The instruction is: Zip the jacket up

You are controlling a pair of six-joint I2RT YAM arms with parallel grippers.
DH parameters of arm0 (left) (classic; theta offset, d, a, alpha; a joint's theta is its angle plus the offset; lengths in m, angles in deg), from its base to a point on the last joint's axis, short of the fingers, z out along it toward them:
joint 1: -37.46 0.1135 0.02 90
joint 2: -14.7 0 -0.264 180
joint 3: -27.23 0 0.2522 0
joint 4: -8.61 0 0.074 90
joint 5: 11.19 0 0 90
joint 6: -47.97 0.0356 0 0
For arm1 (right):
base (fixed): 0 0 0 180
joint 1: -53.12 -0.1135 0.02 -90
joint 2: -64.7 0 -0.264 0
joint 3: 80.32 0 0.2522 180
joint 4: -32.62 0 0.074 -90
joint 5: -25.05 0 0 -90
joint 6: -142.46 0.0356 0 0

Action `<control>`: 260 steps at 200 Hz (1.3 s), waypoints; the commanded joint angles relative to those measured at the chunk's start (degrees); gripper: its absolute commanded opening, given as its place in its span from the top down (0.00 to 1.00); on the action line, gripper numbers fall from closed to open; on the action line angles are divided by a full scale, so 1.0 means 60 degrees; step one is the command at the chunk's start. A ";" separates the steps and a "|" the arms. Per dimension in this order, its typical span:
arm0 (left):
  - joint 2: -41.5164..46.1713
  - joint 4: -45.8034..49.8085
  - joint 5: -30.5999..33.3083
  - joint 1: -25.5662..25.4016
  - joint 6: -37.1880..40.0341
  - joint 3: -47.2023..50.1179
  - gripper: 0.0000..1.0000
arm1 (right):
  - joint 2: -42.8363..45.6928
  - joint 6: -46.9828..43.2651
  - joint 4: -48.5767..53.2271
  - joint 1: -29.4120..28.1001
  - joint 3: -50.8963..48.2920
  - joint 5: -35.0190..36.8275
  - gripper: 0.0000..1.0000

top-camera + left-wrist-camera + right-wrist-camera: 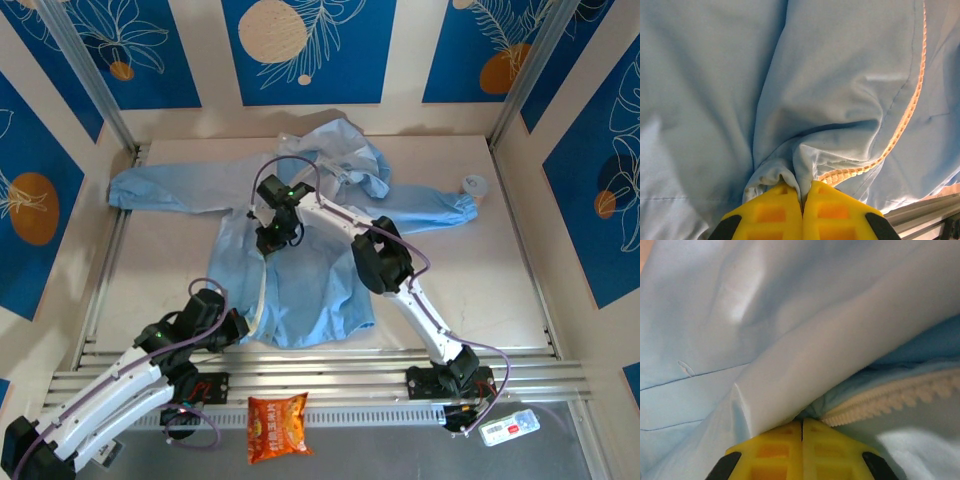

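The light-blue jacket [320, 285] lies spread on the table, sleeves out to both sides and hood at the far end. My left gripper [243, 328] is at the jacket's near hem. In the left wrist view the left gripper [802, 185] is shut on a fold of hem fabric beside the zipper strip [905, 115]. My right gripper [268, 240] is down on the middle of the jacket front. In the right wrist view the right gripper [801, 421] is shut, with fabric pinched at its tips next to the whitish zipper teeth [890, 397].
An orange snack bag [277, 425] lies by the near edge between the arm bases. A small white round object [474, 186] sits past the right sleeve's cuff. A white tag [510, 427] lies at the near right. Metal rails [330, 372] run along the front.
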 commanded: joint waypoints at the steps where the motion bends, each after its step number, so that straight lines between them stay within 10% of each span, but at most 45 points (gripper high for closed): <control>1: -0.0032 0.0063 0.0001 0.0079 0.0226 0.0076 1.00 | 0.0935 0.0086 0.0259 0.0175 -0.0378 0.0324 1.00; 94: 0.1676 0.2801 0.1073 0.0077 -0.0827 -0.0038 1.00 | 0.2269 0.1031 -0.0343 0.0414 -0.1718 0.1044 1.00; 156: 0.1301 0.1474 0.0774 0.0075 -0.1025 0.0467 1.00 | 0.2571 0.1182 0.0001 0.0490 -0.2071 0.1253 1.00; 260: 0.0437 0.0378 0.0590 0.0089 -0.0826 0.0571 1.00 | 0.3272 0.2105 -0.2709 0.0685 -0.3740 -0.1312 0.70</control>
